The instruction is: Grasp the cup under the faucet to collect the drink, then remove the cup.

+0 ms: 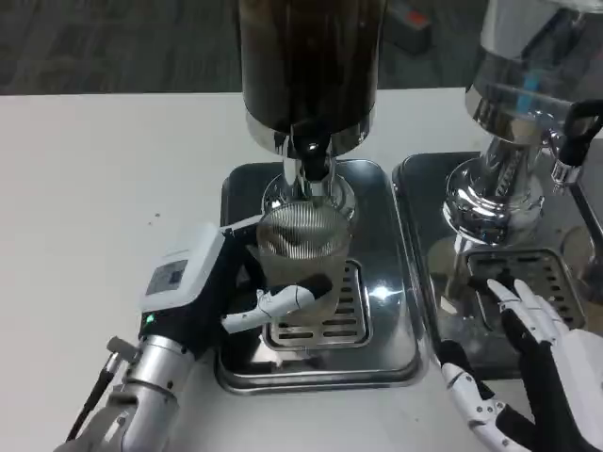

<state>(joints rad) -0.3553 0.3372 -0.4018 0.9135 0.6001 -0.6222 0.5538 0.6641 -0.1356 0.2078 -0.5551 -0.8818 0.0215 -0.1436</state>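
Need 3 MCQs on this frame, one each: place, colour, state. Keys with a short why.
1. Where is the ribbed cup?
A. Under the faucet of the dark dispenser, over the drip tray
B. On the bare table left of the tray
C. Under the right-hand dispenser

2. What colour is the table?
A. Black
B. White
C. Wood brown

3. What is the left hand doing?
A. Lying flat on the table, away from the cup
B. Pressing the faucet
C. Wrapped around the cup

Answers:
1 A: the cup sits directly below the faucet, above the tray's slotted grate.
2 B: the surface around the trays is plain white.
3 C: a white finger crosses the cup's front and the palm is against its left side. The right hand rests with fingers spread by the second tray, holding nothing.
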